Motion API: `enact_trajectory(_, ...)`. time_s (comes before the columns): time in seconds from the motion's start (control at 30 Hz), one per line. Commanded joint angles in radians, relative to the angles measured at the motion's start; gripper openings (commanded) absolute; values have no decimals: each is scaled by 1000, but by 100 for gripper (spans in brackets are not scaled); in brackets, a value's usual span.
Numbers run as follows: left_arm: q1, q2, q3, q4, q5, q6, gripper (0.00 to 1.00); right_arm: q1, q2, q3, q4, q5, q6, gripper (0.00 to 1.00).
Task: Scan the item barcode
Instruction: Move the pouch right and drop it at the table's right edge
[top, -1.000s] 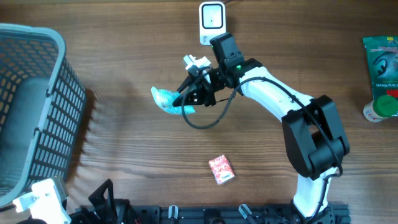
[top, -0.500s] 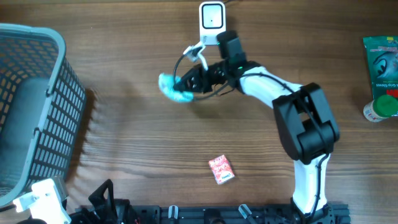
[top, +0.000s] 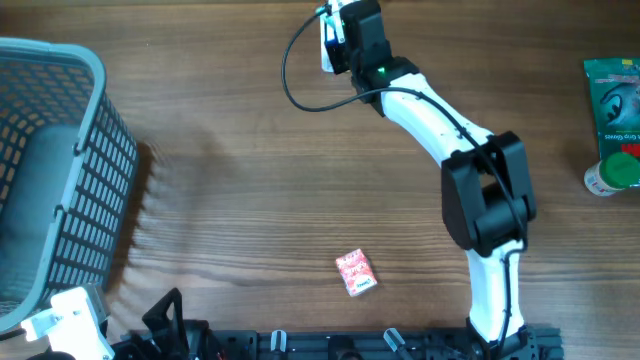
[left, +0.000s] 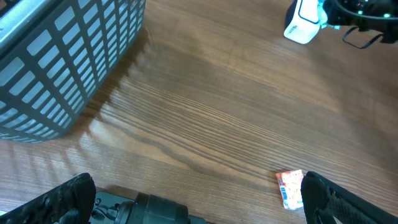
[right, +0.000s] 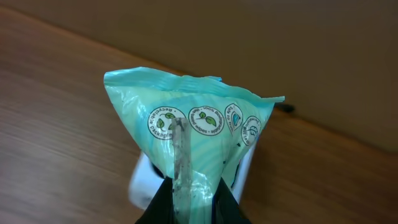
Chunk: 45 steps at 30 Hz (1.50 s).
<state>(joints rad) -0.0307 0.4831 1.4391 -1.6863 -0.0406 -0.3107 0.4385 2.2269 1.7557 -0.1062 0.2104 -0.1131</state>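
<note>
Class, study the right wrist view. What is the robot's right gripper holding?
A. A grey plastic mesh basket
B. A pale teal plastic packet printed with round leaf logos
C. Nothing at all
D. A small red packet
B: the right gripper is shut on the pale teal plastic packet, in front of the white scanner, while the small red packet lies loose on the wooden table.

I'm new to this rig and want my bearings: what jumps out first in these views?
The right end effector pinches a teal packet in front of the white scanner on the far side. A grey basket fills the left of the overhead view, and a small red packet lies near the front.
</note>
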Motion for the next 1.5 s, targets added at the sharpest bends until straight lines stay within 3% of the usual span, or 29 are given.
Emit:
enact_trajectory(0.0, 2, -6, 0, 3, -10, 16, 100, 0, 131, 175, -99, 87, -67, 4)
enact_trajectory(0.13, 2, -6, 0, 2, -10, 16, 100, 2, 149, 287, -257, 235, -71, 4)
enact_trajectory(0.27, 2, -6, 0, 2, -10, 16, 100, -7, 137, 505, -695, 277, -47, 4)
enact_trajectory(0.33, 2, -6, 0, 2, -10, 16, 100, -27, 109, 575, -947, 237, 55, 4)
enact_trajectory(0.47, 2, -6, 0, 2, -10, 16, 100, -182, 71, 574, -1252, 132, 278, 4)
enact_trajectory(0.6, 2, -6, 0, 2, -10, 16, 100, -499, 73, 476, -1292, 127, 352, 4)
enact_trajectory(0.77, 2, -6, 0, 2, -10, 16, 100, -805, 73, 304, -1187, 102, 273, 5)
enact_trajectory(0.83, 2, -6, 0, 2, -10, 16, 100, -887, 73, 291, -1157, 46, 327, 10)
enact_trajectory(0.9, 2, -6, 0, 2, -10, 16, 100, -948, 67, 318, -1159, -16, 328, 100)
enact_trajectory(1.07, 2, -6, 0, 2, -10, 16, 100, -909, -14, 482, -1254, -379, 264, 100)
enact_trajectory(1.2, 2, -6, 0, 2, -10, 16, 100, -737, -240, 497, -1385, -378, 268, 100)
enact_trajectory(1.27, 2, -6, 0, 2, -10, 16, 100, -651, -395, 496, -1502, -345, 367, 100)
enact_trajectory(1.37, 2, -6, 0, 2, -10, 16, 100, -557, -643, 399, -1502, -371, 458, 100)
enact_trajectory(1.47, 2, -6, 0, 2, -10, 16, 100, -493, -869, 192, -1502, -316, 527, 100)
